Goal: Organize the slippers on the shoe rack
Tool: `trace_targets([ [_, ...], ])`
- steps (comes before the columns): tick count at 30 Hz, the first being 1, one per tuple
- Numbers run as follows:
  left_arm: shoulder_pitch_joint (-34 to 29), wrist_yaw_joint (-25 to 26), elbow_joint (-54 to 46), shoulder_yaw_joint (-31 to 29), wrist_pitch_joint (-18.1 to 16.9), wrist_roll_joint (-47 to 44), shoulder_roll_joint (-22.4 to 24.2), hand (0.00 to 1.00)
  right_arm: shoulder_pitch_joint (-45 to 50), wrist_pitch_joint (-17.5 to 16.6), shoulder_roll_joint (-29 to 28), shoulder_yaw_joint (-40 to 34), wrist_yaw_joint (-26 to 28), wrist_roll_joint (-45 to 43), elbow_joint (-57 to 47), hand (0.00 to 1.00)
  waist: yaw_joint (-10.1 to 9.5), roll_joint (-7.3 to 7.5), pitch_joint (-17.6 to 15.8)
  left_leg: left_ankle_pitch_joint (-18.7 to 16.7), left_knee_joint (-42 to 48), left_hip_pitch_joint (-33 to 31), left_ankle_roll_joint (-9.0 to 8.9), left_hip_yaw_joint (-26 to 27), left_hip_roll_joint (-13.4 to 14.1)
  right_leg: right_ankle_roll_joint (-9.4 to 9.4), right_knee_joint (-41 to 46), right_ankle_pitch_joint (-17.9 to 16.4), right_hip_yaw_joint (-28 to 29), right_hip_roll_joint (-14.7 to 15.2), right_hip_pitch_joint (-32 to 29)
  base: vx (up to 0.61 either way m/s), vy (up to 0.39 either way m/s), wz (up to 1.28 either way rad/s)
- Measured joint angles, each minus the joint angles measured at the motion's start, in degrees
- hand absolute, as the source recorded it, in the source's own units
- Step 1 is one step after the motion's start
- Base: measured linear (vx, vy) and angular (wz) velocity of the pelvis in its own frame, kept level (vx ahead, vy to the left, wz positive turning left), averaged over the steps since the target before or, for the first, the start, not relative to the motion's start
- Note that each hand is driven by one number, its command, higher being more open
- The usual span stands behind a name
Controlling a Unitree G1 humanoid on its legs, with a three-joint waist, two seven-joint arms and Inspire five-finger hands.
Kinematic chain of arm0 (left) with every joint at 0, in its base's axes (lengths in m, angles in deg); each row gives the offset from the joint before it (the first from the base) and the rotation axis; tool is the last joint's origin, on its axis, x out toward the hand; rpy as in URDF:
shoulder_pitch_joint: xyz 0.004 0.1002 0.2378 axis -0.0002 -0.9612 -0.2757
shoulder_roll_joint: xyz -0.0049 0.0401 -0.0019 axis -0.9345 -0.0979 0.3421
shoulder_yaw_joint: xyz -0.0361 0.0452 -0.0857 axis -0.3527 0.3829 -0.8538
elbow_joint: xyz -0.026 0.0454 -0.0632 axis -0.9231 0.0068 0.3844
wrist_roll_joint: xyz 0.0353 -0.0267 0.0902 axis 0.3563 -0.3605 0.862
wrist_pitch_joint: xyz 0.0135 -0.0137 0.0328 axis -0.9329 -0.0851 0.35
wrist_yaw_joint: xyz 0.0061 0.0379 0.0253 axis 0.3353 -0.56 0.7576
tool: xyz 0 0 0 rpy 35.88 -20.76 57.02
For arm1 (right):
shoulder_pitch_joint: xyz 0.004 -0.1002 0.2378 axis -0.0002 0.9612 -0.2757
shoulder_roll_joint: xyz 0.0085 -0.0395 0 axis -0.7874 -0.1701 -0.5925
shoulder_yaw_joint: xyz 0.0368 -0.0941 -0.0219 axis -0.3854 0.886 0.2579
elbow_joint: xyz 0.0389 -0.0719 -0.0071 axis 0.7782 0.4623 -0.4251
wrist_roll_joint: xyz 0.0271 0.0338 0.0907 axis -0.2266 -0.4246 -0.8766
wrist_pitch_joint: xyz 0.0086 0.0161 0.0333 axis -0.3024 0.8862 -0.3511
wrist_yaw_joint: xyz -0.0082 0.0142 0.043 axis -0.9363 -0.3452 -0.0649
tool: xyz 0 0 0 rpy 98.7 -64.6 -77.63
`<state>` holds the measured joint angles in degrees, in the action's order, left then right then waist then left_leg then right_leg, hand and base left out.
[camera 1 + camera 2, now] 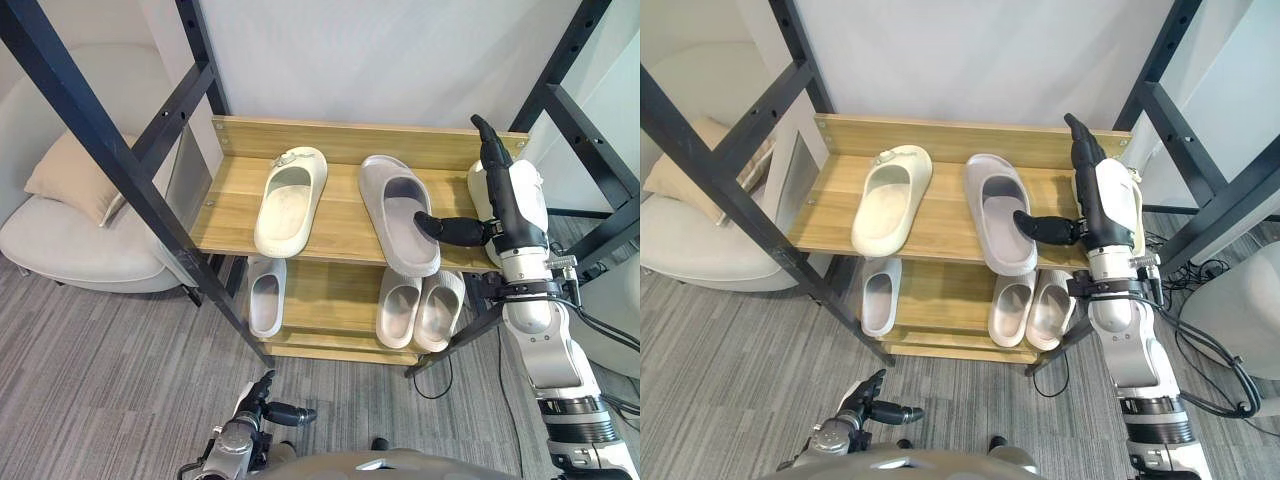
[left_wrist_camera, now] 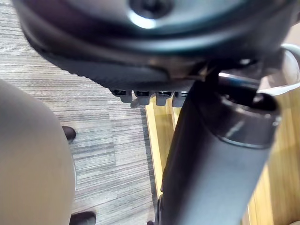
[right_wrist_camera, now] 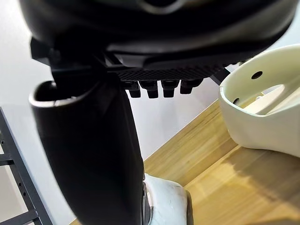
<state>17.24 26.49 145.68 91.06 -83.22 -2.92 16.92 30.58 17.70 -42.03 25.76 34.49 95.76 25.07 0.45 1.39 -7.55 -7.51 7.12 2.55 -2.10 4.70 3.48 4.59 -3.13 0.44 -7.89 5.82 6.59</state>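
My right hand (image 1: 510, 200) stands at three o'clock on the shoe rack (image 1: 340, 140), fingers straight and pressed together pointing to twelve, holding nothing; the thumb juts toward nine over the open footbed of the grey slipper (image 1: 385, 190), and I cannot tell whether it touches. A cream slipper (image 1: 288, 200) lies at nine of the grey one on the top shelf; another pale slipper (image 3: 262, 112) sits just behind my right palm. On the lower shelf are a single white slipper (image 1: 266, 295) at seven and a beige pair (image 1: 420, 305) at five. My left hand (image 1: 245, 415) hangs low at six, fingers loose, empty.
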Motion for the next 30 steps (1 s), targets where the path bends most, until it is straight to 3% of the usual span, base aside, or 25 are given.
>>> trace_targets([
  [9,0.01,-0.53,-0.27,0.02,-0.01,-1.04,-0.34,1.0,-5.86,0.02,0.11,4.04,0.34,-0.77,4.59,1.0,-0.09,0.27,-0.32,1.83,-1.47,-1.23,0.22,-0.55,-0.43,-0.13,-0.25,0.87,-0.41,0.24,-1.59,-0.04,0.002,0.03],
  [10,0.01,-0.54,-0.32,0.02,-0.01,-1.04,-0.37,1.0,-5.89,0.02,0.1,4.11,0.4,-0.94,4.6,0.0,-0.1,0.31,-0.35,1.92,-1.56,-1.23,0.21,-0.61,-0.45,-0.14,-0.26,0.87,-0.48,0.25,-1.59,-0.03,-0.009,0.1],
  [30,0.71,-0.46,-1.15,-0.04,-1.04,-2.26,-0.9,1.0,-13.28,-0.86,-0.17,8.23,0.59,-2.36,9.02,0.0,-1.58,1.05,-2.47,3.11,-3.11,-1.33,0.15,-3.19,-0.83,-0.17,-0.7,0.9,-2.61,0.23,-1.19,0.0,0.0,0.05],
])
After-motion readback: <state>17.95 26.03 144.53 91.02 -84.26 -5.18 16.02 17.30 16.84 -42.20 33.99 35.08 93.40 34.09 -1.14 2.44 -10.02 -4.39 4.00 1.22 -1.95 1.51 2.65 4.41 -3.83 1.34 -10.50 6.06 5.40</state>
